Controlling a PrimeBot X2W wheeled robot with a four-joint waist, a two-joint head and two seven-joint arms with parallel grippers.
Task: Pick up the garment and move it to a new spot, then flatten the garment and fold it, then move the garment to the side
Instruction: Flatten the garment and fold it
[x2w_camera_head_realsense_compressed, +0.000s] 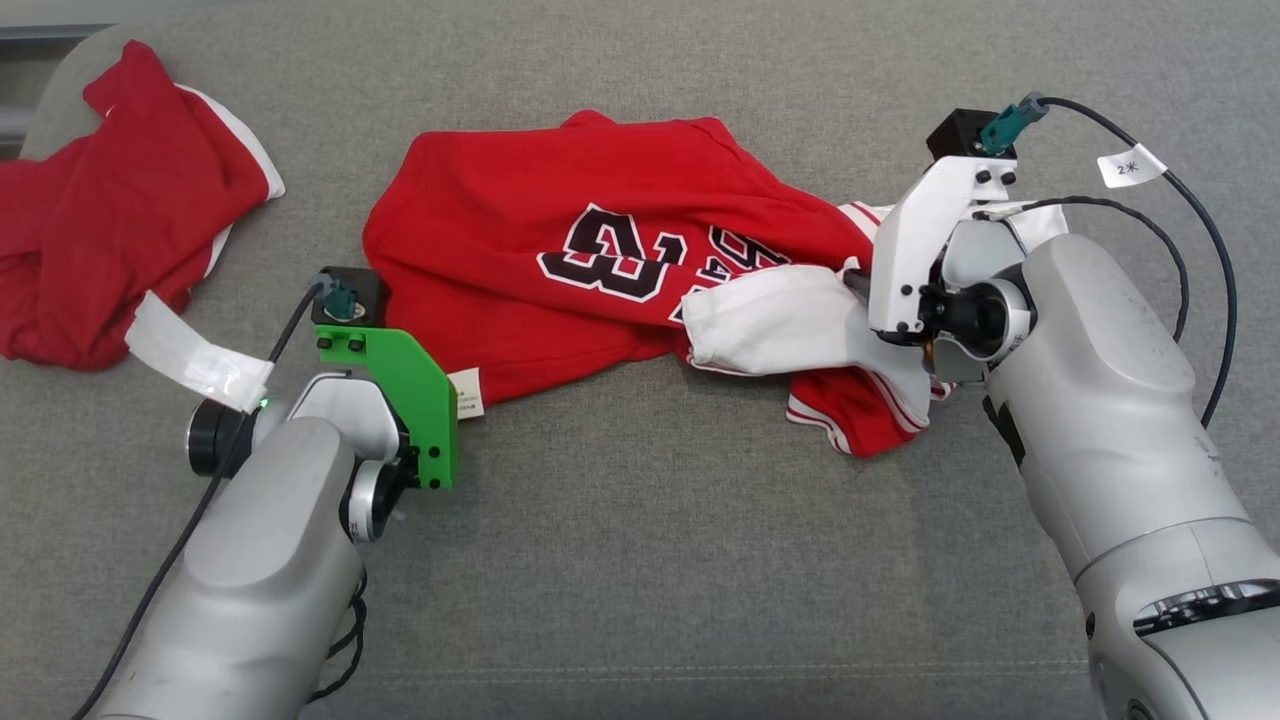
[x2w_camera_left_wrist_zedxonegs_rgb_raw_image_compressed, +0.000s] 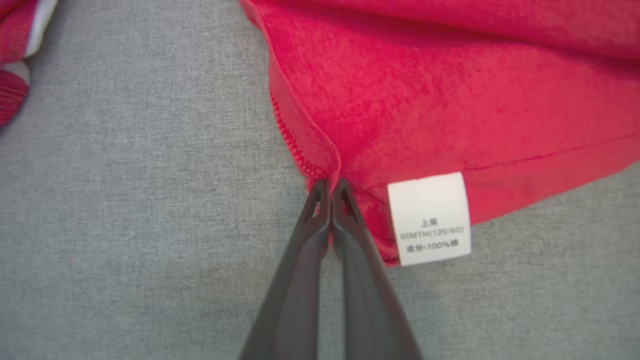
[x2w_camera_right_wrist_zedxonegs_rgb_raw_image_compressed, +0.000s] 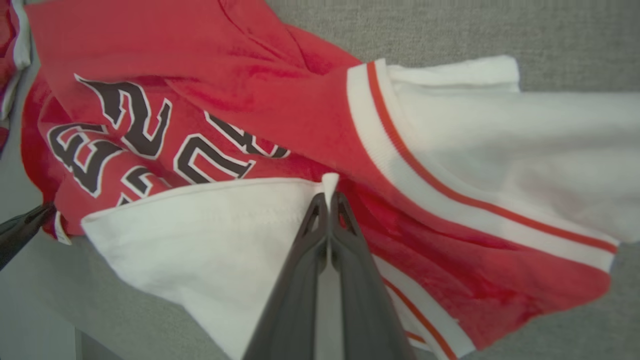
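The garment, a red jersey with dark, white-edged numerals, lies rumpled across the middle of the grey fabric-covered bench, its printed side up and the numerals reading upside down from the head view. The left gripper is at the garment's lower left corner. Its fingers are clenched tip to tip on the stitched red hem, just beside the white care label. The tips meet right at the cloth's edge, so how much hem is caught between them is hard to tell. The right gripper is at the garment's other end, its fingers clenched on the corner of the white sleeve, with a small tab of white cloth showing above the tips. Beyond that sleeve the red and white striped trim runs slantwise, and a second white sleeve spreads past it. Another red garment with white trim lies crumpled at the far left of the bench, well apart from the jersey.
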